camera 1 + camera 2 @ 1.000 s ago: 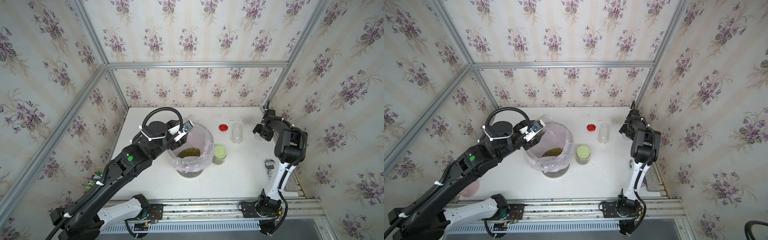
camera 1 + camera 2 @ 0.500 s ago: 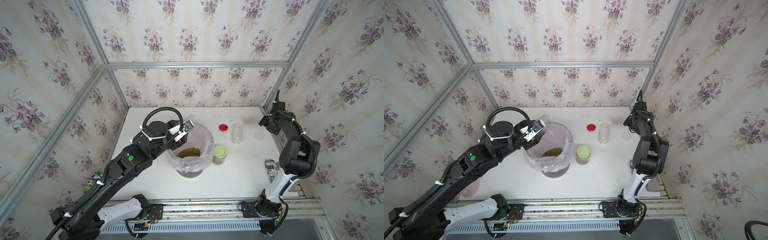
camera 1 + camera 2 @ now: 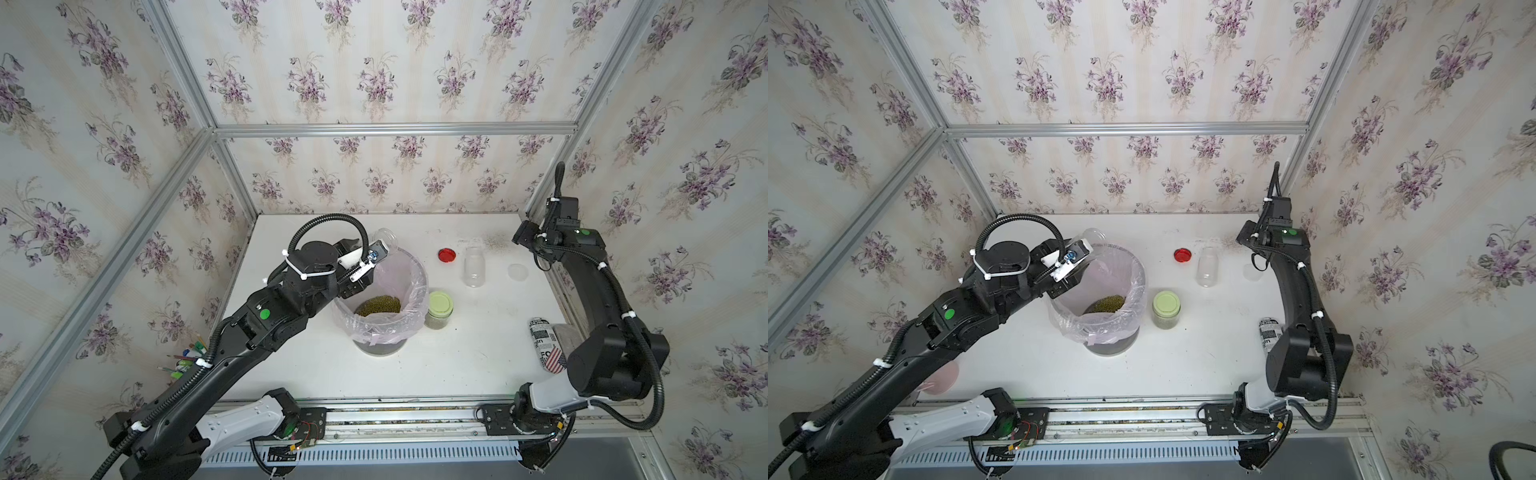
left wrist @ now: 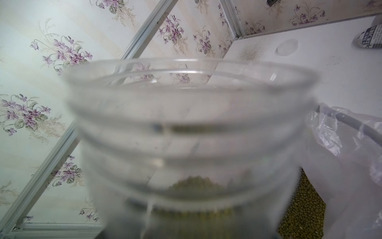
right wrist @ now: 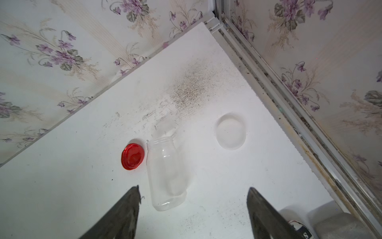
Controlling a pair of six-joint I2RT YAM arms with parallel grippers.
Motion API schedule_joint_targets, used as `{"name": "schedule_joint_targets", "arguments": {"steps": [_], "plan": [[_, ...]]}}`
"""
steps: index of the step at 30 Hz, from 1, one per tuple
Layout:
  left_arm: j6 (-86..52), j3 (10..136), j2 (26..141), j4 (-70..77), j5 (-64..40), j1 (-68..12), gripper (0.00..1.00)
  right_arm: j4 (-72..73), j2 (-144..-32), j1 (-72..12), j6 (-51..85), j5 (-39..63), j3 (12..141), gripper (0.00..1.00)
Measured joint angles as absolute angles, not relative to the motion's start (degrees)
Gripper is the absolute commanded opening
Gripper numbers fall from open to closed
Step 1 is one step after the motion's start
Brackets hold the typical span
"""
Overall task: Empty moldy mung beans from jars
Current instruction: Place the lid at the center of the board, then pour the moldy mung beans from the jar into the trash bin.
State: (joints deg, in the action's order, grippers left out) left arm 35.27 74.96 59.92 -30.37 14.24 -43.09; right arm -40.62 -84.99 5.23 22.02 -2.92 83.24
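Table (image 5: 62, 196): ahead of right gripper (image 5: 193, 187) jaws, empty jar (image 5: 165, 171) between red lid (image 5: 133, 156) and clear lid (image 5: 231, 131); below left gripper (image 3: 376, 253) jaws, lined bin (image 3: 409, 274), green-lidded jar (image 3: 439, 309) alongside.

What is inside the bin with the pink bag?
A heap of mung beans lies at the bottom of the bin. The left arm hides part of the inside.
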Motion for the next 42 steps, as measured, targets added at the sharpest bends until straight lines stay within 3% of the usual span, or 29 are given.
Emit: {"name": "schedule_joint_targets", "arguments": {"steps": [13,29,36,42], "plan": [[36.97,74.17,59.55,-29.58,18.68,-43.09,0.38,-36.71,-68.45,-3.05,20.08,8.54,73.45,0.82],[36.99,71.88,58.98,-26.13,22.98,-43.09,0.4,-34.48,-66.11,-3.51,19.29,12.8,72.93,0.83],[40.38,70.37,58.81,-24.62,24.38,-43.09,0.46,-34.46,-66.04,-3.51,19.25,12.27,72.53,0.84],[45.39,70.32,57.95,-24.43,27.05,-43.09,0.45,-34.57,-65.8,-3.51,19.09,11.77,72.73,0.84]]}}
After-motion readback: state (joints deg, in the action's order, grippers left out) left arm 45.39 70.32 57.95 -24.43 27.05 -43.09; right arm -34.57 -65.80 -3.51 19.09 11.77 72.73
